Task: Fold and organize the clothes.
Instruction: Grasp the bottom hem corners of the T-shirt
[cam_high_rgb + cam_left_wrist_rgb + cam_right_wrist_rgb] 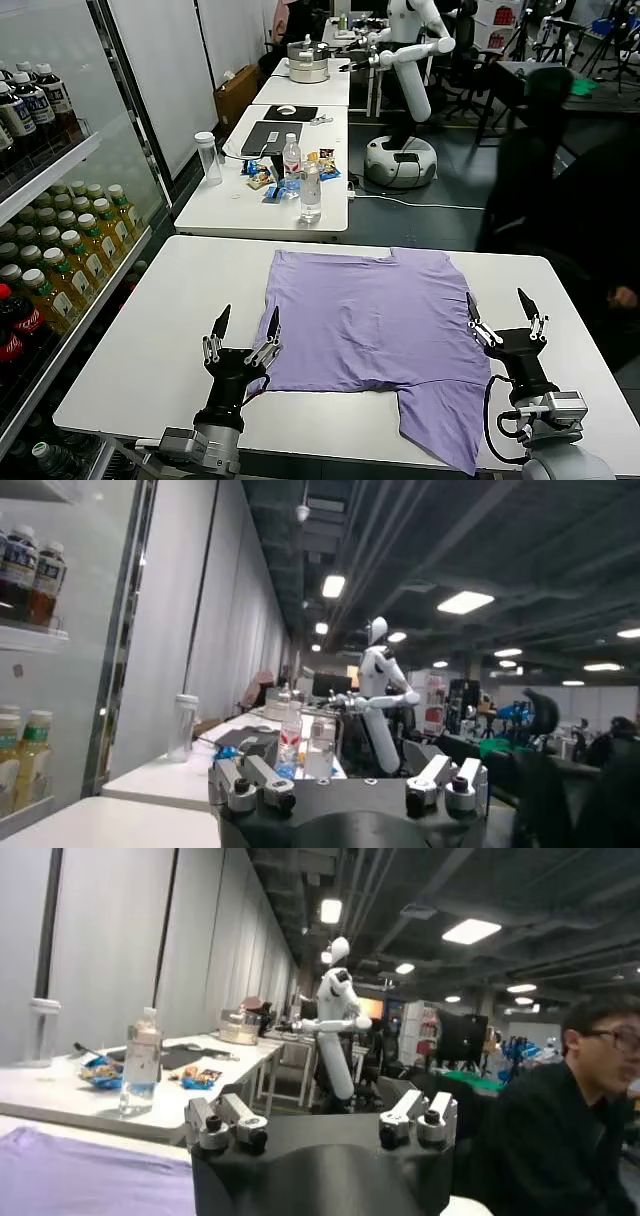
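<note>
Lavender T-shirt (pixel 375 320), spread flat

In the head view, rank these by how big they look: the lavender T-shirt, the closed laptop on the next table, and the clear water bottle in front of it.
1. lavender T-shirt, by far the largest
2. closed laptop
3. clear water bottle

The laptop and bottle sit farther from the camera, so they look smaller than they are.

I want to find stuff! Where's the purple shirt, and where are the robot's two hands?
purple T-shirt (pixel 375 320), head view, middle of its body.
left gripper (pixel 243 338), head view, between its open fingers.
right gripper (pixel 504 320), head view, between its open fingers.
</note>
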`<action>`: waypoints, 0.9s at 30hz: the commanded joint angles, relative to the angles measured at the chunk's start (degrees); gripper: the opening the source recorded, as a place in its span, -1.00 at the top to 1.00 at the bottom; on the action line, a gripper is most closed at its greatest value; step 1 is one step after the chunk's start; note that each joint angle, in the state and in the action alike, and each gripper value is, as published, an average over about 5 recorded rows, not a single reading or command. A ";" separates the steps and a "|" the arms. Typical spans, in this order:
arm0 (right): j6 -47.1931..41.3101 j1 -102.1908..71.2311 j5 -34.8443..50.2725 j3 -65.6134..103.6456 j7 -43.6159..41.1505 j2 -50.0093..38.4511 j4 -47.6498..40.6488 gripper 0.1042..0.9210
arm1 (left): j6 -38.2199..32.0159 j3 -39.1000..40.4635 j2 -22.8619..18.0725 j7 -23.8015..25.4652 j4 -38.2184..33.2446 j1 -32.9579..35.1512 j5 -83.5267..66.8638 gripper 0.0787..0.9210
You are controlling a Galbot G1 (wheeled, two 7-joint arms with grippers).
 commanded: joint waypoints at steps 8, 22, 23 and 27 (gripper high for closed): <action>-13.46 -9.26 -0.66 -0.47 -0.97 0.08 2.56 -0.76 | 26.76 0.53 3.55 -6.42 5.55 -3.32 -4.27 -0.77; -11.54 -21.71 -1.15 -4.07 -1.58 2.74 6.27 -0.76 | 26.71 1.78 4.45 -9.16 8.30 -3.14 -3.68 -0.77; -11.28 -22.31 -1.30 -4.07 -1.62 2.79 6.30 -0.76 | 26.70 1.79 4.45 -9.28 8.22 -3.09 -3.77 -0.77; -10.86 -23.59 -1.16 -3.74 -1.72 2.84 6.12 -0.76 | 26.68 1.94 4.48 -9.48 8.03 -3.09 -4.17 -0.77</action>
